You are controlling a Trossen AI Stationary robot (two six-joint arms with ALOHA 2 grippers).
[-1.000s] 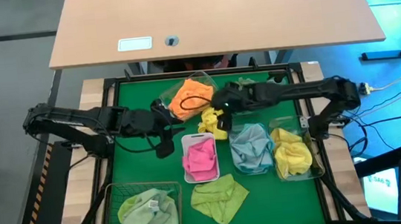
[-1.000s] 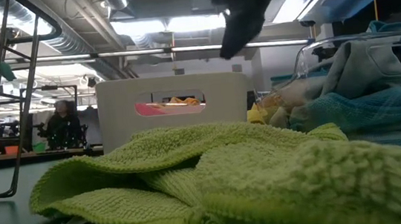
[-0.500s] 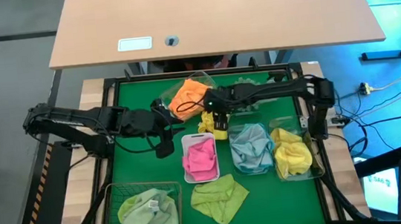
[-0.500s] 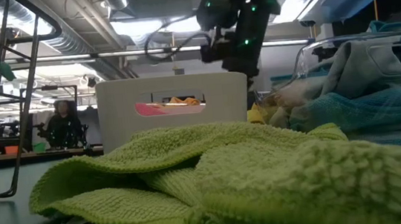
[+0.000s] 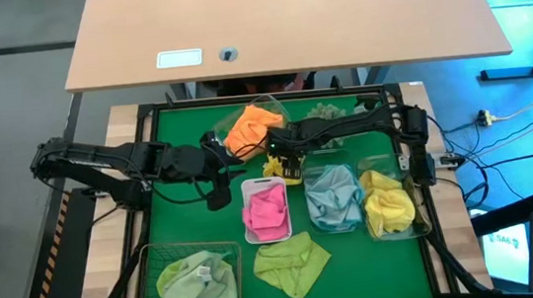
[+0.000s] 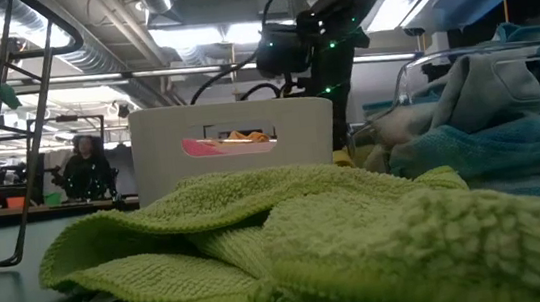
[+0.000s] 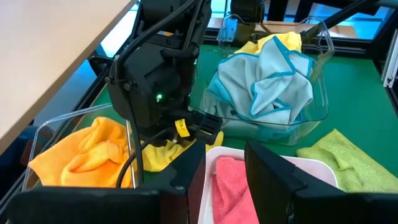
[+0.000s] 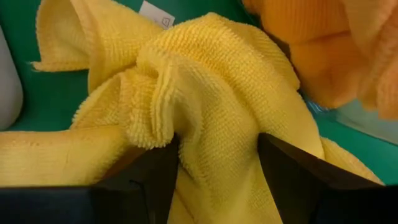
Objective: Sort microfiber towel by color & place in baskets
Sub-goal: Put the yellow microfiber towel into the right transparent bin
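A yellow microfiber towel [image 5: 287, 172] [image 8: 205, 81] lies bunched on the green mat between the clear tub of orange towel [image 5: 249, 126] and the white tray [image 5: 251, 232] with a pink towel. My right gripper [image 5: 282, 157] [image 8: 217, 155] is down on this yellow towel, open, with a raised fold between its fingers. My left gripper [image 5: 220, 179] [image 7: 225, 155] hangs open over the mat by the tray's far left corner, with nothing between its fingers. My right gripper comes at the yellow towel from above, pointing steeply down. Its open fingers [image 8: 149, 180] stand on either side of a raised fold [image 8: 186, 112] near the towel's middle, and the cloth lies against their inner sides. The towel rests on the mat.
A clear tub of teal towels [image 5: 334, 196] and a clear tub of yellow towels [image 5: 388, 204] stand at the right. A lime towel [image 5: 291, 263] lies on the mat at the near edge, beside a wire basket [image 5: 154, 255] that holds a pale green towel.
My right gripper has come down and a little toward the table's left, tipping more steeply downward, until its open fingers stand around the yellow towel's fold. The towel lies where it was.
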